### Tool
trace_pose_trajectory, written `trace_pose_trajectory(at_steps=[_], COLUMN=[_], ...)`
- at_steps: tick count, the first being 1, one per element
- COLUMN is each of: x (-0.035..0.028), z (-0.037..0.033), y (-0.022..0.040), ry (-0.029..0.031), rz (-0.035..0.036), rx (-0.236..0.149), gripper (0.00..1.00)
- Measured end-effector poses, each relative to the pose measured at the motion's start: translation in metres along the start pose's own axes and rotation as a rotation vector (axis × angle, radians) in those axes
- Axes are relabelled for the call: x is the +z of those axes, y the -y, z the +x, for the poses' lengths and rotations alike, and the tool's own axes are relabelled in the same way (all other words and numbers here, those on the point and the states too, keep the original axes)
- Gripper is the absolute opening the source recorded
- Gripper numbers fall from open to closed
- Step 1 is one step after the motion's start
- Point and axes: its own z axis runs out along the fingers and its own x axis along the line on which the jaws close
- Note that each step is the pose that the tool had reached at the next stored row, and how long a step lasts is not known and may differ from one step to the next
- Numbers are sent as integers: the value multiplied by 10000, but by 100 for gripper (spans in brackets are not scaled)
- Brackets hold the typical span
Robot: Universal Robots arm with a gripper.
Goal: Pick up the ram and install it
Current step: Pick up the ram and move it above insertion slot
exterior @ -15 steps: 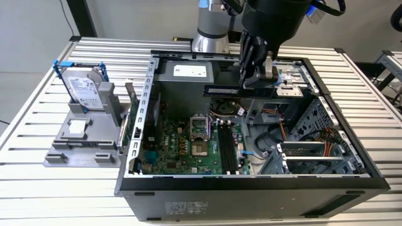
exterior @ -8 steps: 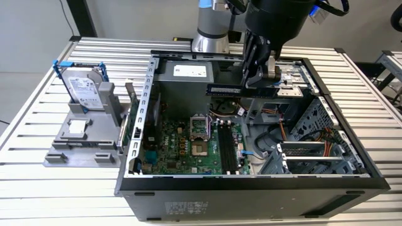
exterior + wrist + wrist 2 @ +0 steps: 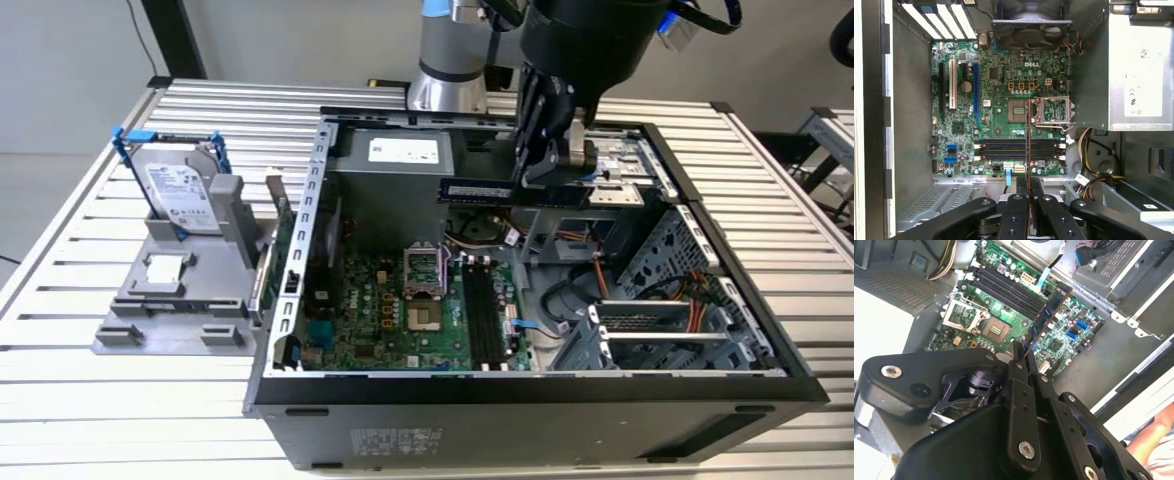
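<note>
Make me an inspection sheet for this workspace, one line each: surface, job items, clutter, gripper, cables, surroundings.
Surface: slatted metal table carrying an open computer case.
Job's things: ram held in the air above the motherboard, crosswise to the empty memory slots; not seated.
Clutter: hard drive upright in a grey holder beside the case.
Gripper: gripper shut on the ram.
Cables: orange and yellow wires loose inside the case.
Surroundings: what looks like part of a person beside the case.
</note>
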Motion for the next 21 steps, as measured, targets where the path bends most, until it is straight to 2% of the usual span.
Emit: trace_pose_trajectory(at_steps=[5, 8, 12, 21], x=[0, 0, 0, 0], z=[0, -1, 0, 0], y=[0, 0, 0, 0], ry=[1, 11, 32, 91], rz=[0, 3, 8, 25], rx=[28, 288, 800, 2259], gripper=[0, 0, 0, 0])
